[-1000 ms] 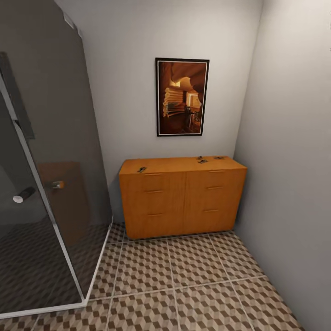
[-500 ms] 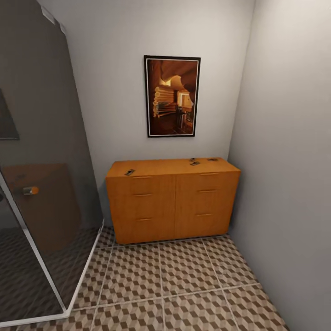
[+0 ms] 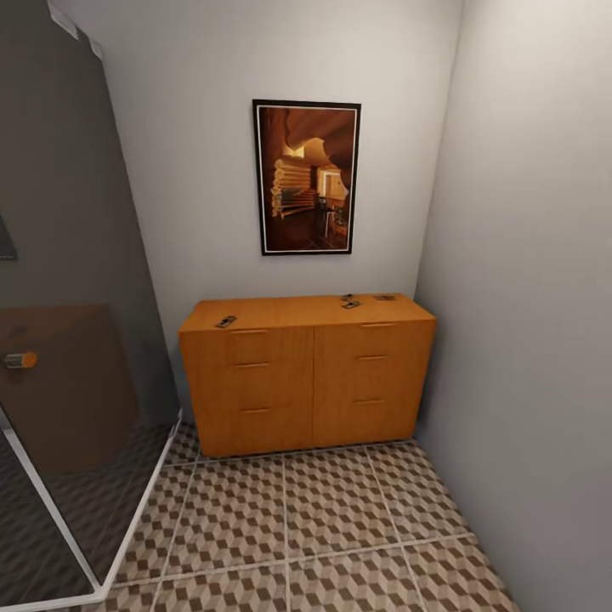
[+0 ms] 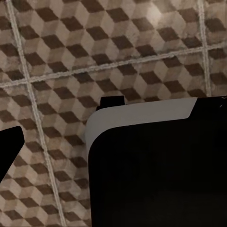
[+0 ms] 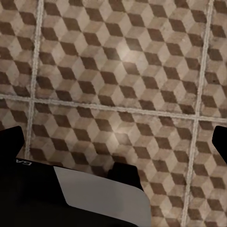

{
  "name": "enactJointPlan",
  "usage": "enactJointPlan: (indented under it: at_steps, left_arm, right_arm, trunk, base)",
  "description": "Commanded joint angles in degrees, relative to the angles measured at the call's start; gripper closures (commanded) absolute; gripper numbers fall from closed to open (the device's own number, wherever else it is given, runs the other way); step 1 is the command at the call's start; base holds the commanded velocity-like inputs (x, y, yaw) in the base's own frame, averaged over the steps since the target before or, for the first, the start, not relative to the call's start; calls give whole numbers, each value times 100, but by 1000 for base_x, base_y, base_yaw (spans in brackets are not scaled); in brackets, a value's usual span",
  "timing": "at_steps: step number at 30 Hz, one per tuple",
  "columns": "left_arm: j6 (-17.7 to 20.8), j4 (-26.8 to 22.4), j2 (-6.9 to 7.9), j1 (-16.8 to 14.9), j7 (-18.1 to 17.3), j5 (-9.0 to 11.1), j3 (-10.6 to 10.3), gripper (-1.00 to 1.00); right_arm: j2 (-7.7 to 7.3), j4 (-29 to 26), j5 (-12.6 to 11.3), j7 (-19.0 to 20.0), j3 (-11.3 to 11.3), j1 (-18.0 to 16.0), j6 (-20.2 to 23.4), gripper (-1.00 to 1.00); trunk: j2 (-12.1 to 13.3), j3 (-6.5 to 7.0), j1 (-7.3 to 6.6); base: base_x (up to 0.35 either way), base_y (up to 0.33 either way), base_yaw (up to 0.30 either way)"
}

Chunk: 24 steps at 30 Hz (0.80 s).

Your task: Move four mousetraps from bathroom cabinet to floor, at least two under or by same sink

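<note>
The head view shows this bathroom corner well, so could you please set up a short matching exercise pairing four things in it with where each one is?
Things:
1. lone mousetrap
2. framed picture
3. cabinet
4. glass shower panel

Places:
A. on the wall above the cabinet
B. at the view's left, beside the cabinet
C. on the cabinet top near its left end
D. on the tiled floor against the back wall

Pairs: 1-C, 2-A, 3-D, 4-B
</note>
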Motion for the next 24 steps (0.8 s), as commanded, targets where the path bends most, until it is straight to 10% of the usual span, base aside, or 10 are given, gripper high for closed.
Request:
enactJointPlan:
  at_steps: [1, 24]
  left_arm:
    - [-21, 3, 3, -4, 2, 3, -36, -100]
    - [-8, -151, -8, -4, 10, -19, -10, -100]
  right_arm:
    - [3, 7, 33, -29, 21, -4, -15, -100]
    - [120, -54, 20, -16, 5, -4, -182, -100]
  trunk:
    - [-3, -6, 0]
    - [-3, -6, 0]
  base:
    - [15, -20, 0]
    - [2, -3, 0]
